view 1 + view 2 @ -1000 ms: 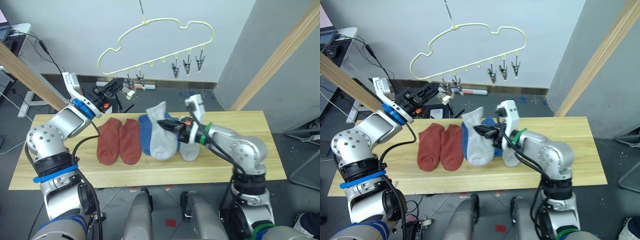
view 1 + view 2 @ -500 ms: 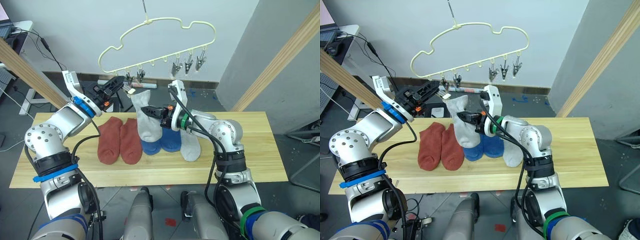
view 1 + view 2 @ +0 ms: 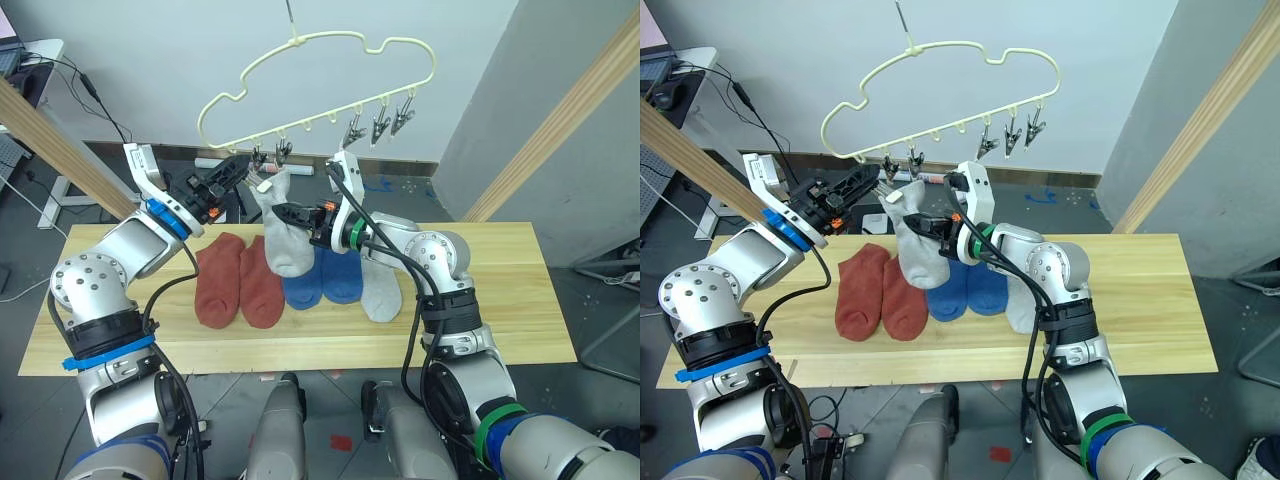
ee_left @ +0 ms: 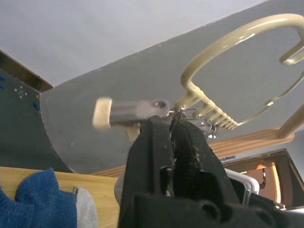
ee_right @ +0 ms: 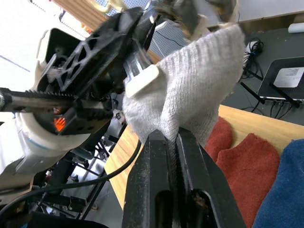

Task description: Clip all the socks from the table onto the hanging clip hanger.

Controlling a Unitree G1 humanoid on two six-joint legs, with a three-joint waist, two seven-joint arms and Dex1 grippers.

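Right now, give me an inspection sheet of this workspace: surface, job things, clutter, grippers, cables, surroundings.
Surface: table, light wood planks.
Job things: two red socks, two blue socks and one grey sock on the table; another grey sock raised to the clip hanger.
Clutter: nothing seen.
Grippers: right gripper shut on the raised grey sock; left gripper pinching a clip.
Cables: black cables behind the table.
Surroundings: wooden poles, grey wall.

We are seeing five socks [image 3: 300, 275] lying in a row mid-table [image 3: 500, 300]; one sock [image 3: 278, 225] hanging above them, beneath the clip hanger's [image 3: 320, 90] left clips.
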